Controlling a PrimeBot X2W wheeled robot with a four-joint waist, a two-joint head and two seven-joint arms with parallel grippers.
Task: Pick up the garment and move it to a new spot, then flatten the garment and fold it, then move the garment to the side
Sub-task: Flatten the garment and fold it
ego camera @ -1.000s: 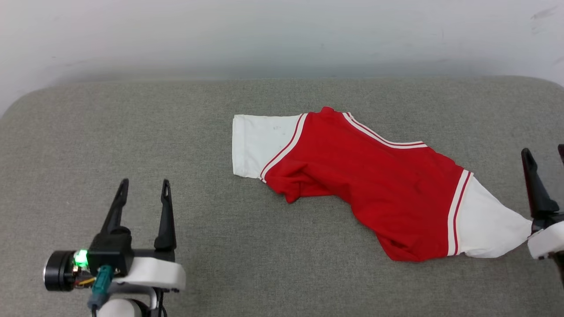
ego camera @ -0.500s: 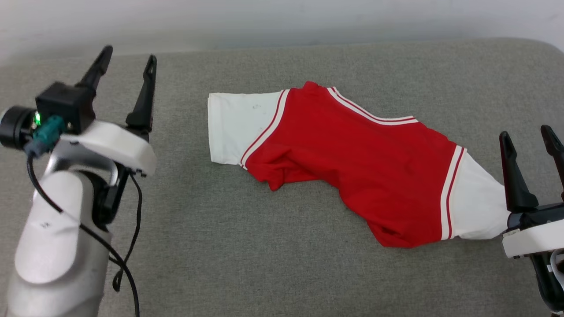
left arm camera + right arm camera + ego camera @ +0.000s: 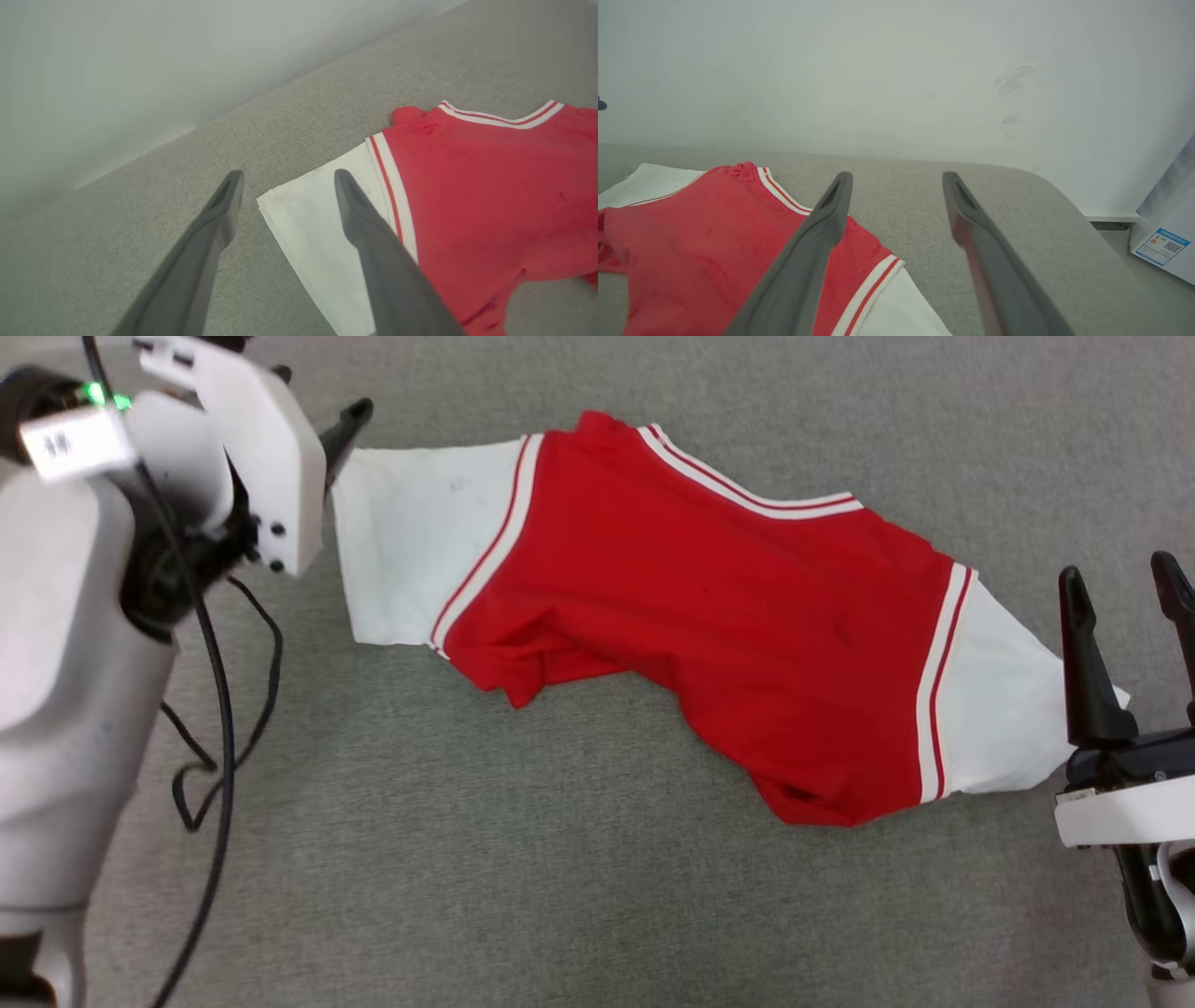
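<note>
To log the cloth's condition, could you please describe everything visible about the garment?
The garment is a red, knit-looking shirt with white short sleeves and red-white striped trim. It lies crumpled, stretched slantwise on the grey fabric surface, plain side up. The open left hand and right hand flank its sleeve ends; contact is unclear.

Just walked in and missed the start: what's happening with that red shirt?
A two-armed robot seems about to pick up the garment, a red shirt with white sleeves lying rumpled on the grey padded surface. Both grippers are open and empty: the left gripper hangs at one sleeve's corner, the right gripper sits beside the other sleeve's end.
</note>
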